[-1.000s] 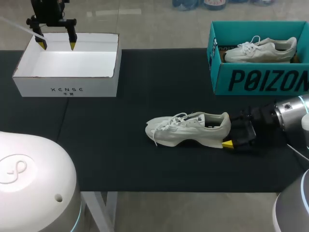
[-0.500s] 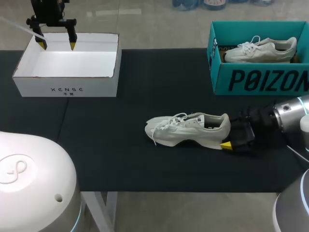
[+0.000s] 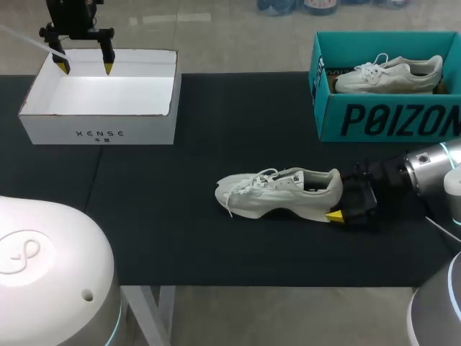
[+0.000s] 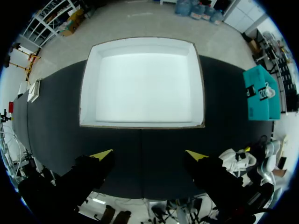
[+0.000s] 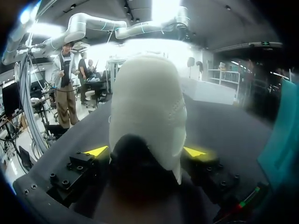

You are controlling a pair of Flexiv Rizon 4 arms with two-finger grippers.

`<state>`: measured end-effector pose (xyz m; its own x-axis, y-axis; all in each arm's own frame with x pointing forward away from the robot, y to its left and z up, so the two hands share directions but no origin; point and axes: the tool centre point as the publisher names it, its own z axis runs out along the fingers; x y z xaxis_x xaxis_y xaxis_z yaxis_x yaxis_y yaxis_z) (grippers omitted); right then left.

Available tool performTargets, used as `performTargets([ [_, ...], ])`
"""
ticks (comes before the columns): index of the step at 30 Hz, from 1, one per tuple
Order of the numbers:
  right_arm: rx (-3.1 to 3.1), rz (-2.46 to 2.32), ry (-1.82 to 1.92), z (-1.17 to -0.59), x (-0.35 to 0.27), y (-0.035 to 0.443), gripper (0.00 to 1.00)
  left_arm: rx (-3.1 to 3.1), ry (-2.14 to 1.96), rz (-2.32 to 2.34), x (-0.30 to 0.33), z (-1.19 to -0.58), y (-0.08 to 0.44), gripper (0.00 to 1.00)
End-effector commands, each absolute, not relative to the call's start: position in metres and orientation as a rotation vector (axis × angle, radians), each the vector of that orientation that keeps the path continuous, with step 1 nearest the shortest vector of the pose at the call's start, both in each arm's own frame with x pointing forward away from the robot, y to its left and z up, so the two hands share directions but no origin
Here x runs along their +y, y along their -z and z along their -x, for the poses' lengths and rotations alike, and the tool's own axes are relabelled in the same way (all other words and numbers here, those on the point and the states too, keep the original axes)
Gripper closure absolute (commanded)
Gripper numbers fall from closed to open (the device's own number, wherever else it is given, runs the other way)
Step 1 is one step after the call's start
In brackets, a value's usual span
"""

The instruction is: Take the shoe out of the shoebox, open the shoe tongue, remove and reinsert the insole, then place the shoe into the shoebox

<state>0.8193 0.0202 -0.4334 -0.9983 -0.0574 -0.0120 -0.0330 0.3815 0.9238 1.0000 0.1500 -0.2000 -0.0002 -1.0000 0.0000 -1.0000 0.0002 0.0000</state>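
A white sneaker lies on its sole on the black mat, toe to the left. My right gripper is at its heel, open, one finger on each side. In the right wrist view the heel fills the gap between the yellow fingertips of the right gripper; I cannot tell whether they touch it. My left gripper hangs open over the back of the empty white box. The left wrist view looks past the left gripper down into that white box.
A teal shoebox stands at the back right with a second white shoe inside; it also shows in the left wrist view as the teal shoebox. A large white rounded robot part covers the front left corner.
My right gripper has edged a little to the left, so the heel sits deeper between its fingers. The shoe has shifted very slightly left. The left arm has not moved.
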Motion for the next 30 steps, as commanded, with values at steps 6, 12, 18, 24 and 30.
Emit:
performTargets([
  [6, -2.593, -0.088, 1.723, -0.8240, 0.0218, 0.4350, 0.00, 2.222, 0.000, 2.221, 0.1499, -1.0000, 0.2000, 0.00],
  [12, -2.592, -0.041, 1.703, -0.8229, 0.0224, 0.4405, 1.00, 2.222, 0.000, 2.221, 0.1499, -1.0000, 0.2000, 0.00],
  [18, -2.592, -0.041, 1.703, -0.8229, 0.0224, 0.4405, 1.00, 2.222, 0.000, 2.221, 0.1499, -1.0000, 0.2000, 0.00],
  [24, -2.592, -0.041, 1.703, -0.8229, 0.0224, 0.4405, 1.00, 2.222, 0.000, 2.221, 0.1499, -1.0000, 0.2000, 0.00],
  [30, -2.592, -0.041, 1.703, -0.8229, 0.0224, 0.4405, 1.00, 2.222, 0.000, 2.221, 0.1499, -1.0000, 0.2000, 0.00],
])
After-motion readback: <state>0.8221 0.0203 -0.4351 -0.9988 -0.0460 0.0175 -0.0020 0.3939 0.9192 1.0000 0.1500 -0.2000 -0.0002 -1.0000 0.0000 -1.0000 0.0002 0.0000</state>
